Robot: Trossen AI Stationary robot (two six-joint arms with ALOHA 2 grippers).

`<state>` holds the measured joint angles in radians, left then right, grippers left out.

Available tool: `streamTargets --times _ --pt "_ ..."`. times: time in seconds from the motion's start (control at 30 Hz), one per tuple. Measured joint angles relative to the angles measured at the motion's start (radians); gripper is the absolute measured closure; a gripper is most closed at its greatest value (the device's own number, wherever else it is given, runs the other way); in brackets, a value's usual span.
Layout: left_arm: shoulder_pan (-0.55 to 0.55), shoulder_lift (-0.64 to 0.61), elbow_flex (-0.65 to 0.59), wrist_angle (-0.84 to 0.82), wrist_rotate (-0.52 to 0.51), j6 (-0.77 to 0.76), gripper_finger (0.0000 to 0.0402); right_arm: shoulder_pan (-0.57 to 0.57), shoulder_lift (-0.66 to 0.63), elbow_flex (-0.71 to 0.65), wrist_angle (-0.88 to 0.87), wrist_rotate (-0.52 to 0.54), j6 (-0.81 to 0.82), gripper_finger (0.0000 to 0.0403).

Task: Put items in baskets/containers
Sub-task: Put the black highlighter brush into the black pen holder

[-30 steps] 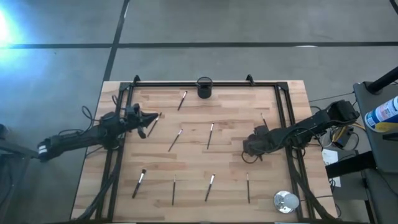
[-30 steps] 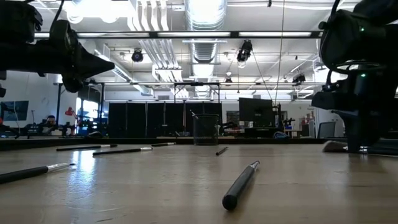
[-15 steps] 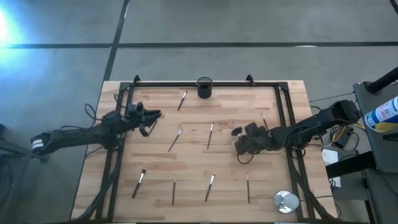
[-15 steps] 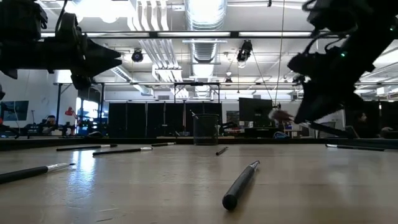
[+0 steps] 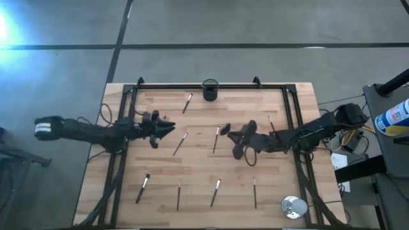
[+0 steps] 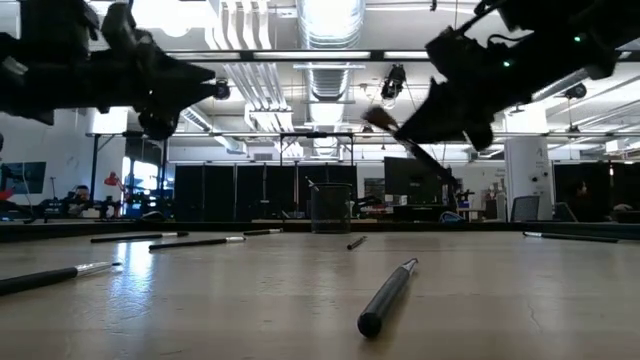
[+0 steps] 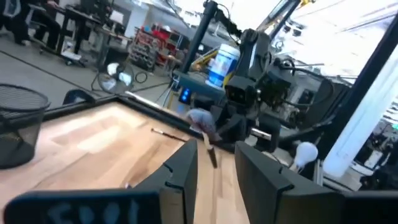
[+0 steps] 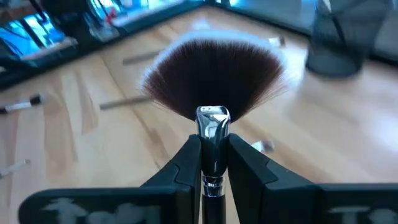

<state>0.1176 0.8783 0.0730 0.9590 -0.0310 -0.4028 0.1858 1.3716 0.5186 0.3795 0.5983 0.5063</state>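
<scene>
Right gripper clamping chrome-ferruled fan brush with dark bristles, holding it aloft over mid-table, well short of black mesh cylindrical cup at far table edge. You are carrying: keep grip firm, swing toward cup, tip handle down over rim before releasing. Left gripper hovering over left-centre, fingers apart, empty; keep it clear of right arm's path. Cup showing one thin stick inside in low view, likely brush. Other thin brushes lying loose on light wooden table.
</scene>
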Motion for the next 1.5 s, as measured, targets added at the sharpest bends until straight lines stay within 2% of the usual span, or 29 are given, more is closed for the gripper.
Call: streamTargets --times 0.17,0.33,0.6,0.83,1.07,1.27,1.5 --pt "-0.059 0.197 0.124 0.007 -0.037 -0.008 0.0299 -0.02 0.08 0.049 0.129 0.001 -0.152 0.0349" --pt "-0.077 0.363 0.279 0.016 -0.039 0.001 0.0293 -0.026 0.156 0.132 0.152 0.019 -0.234 0.0349" --pt "-0.08 0.513 0.447 -0.045 -0.014 -0.015 0.029 -0.026 0.23 0.233 0.149 0.112 -0.347 0.0349" --pt "-0.079 0.53 0.5 -0.153 -0.103 -0.008 0.029 -0.025 0.227 0.247 0.148 0.112 -0.405 0.0352" --pt "-0.079 0.452 0.498 -0.229 -0.128 0.068 0.029 -0.025 0.227 0.247 0.151 0.111 -0.448 0.0355" --pt "-0.079 0.381 0.537 -0.407 -0.128 0.128 0.029 -0.025 0.227 0.246 0.151 0.096 -0.484 0.0366" --pt "-0.079 0.409 0.644 -0.615 -0.117 0.218 0.029 -0.024 0.227 0.246 0.171 0.047 -0.515 0.0368"
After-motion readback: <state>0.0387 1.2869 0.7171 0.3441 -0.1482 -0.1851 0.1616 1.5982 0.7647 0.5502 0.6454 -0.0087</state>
